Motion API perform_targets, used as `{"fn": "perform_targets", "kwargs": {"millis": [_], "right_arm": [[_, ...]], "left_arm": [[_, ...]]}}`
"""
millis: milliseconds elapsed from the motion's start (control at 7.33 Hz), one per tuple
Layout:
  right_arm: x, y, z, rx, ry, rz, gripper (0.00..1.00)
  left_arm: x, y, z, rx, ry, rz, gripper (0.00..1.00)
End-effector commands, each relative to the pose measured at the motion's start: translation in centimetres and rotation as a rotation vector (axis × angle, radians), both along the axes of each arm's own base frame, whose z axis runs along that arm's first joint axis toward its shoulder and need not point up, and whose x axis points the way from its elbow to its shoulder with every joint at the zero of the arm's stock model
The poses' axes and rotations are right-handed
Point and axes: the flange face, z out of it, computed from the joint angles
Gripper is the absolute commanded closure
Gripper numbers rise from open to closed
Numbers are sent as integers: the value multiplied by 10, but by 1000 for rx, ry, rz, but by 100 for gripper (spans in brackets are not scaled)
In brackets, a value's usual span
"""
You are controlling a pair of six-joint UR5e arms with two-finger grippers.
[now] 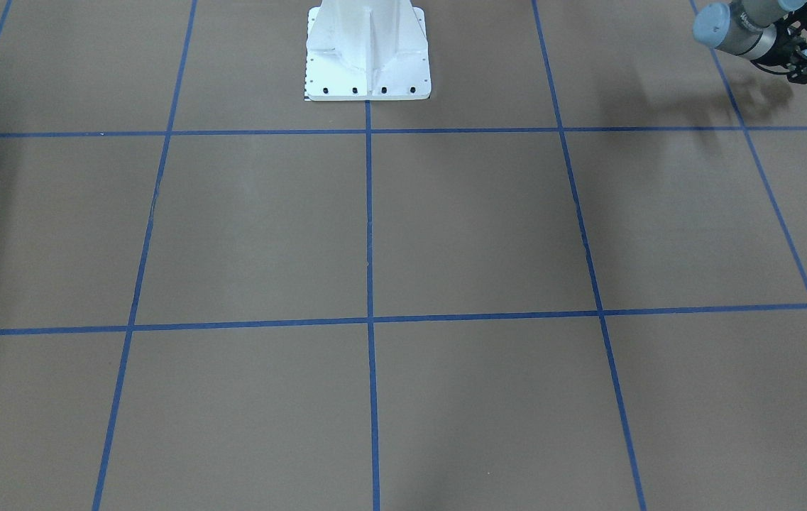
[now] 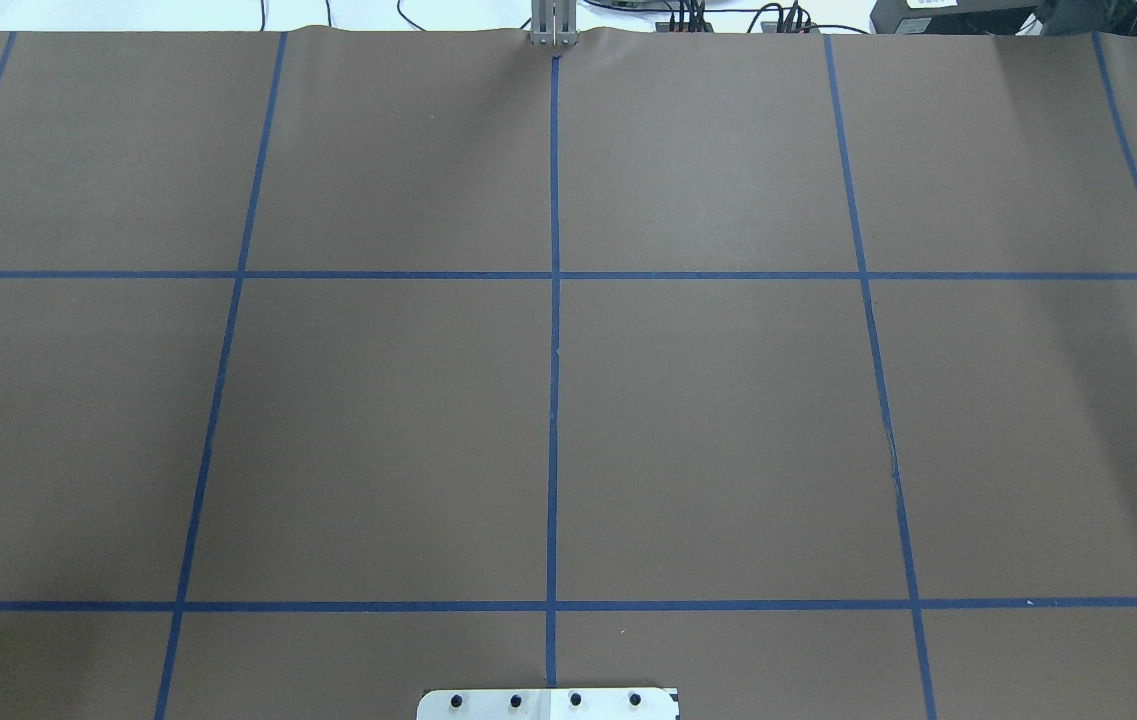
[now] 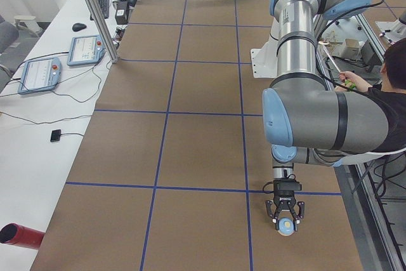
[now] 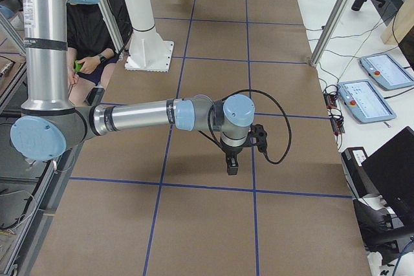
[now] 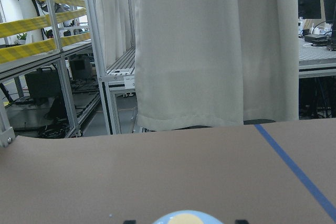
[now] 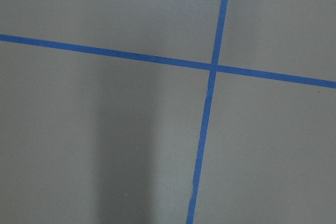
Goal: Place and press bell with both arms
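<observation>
Currently, the surface (image 2: 378, 430) is flat, matte brown sheet, divided into large rectangles by blue tape lines (image 2: 554, 400).

Left arm (image 3: 304, 118): grey-silver tube with light-blue joint caps. It fills the right half of the left-side view and reaches down to the lower right of that frame.

Right arm (image 4: 142, 116): same build. It stretches level from the left edge to the centre of the right-side view, with a black cable looped at the wrist.

White bolted pedestal (image 1: 368, 50): top centre of the front view.

Left tool (image 3: 286, 219): black, two fingers, set around the bell (image 3: 286, 226) and gripping it from either side. In the left wrist view one black fingertip (image 5: 241, 222) shows at the bottom edge on each side of the bell.

Right tool (image 4: 231, 165): points down over the surface at the centre of the right-side view, close to a tape line. Seen only from that side camera, so I cannot tell how far open it is. The right wrist view shows only brown sheet and a tape crossing.

Bell: small light-blue dome with a cream-yellow button, at the lower right of the left-side view and the upper right corner of the front view. The button faces the left wrist camera. It is off the surface; the exact tilt of its axis cannot be told.
</observation>
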Motion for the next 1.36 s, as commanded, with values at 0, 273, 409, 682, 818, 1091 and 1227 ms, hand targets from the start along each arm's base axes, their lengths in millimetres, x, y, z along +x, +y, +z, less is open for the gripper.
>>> {"fn": "perform_targets", "kwargs": {"millis": [0, 273, 409, 682, 818, 1091, 1227], "right_arm": [[0, 1, 0, -1, -1, 0, 0], [2, 9, -3, 5, -4, 4, 0], [2, 9, -2, 3, -3, 4, 0], [1, 10, -1, 2, -1, 3, 0], [1, 10, -1, 0, -1, 3, 0], [1, 10, 1, -4, -1, 3, 0], [1, 10, 4, -9, -1, 3, 0]], "left_arm": [[-17, 0, -67, -21, 46, 35, 100], [8, 7, -144, -47, 102, 60, 100], [11, 7, -164, -50, 80, 69, 100], [42, 8, -201, -108, 117, 128, 100], [60, -5, -211, -125, 154, 125, 100], [89, -56, -241, -80, 237, 192, 100], [109, -108, -270, -61, 281, 209, 100]]}}
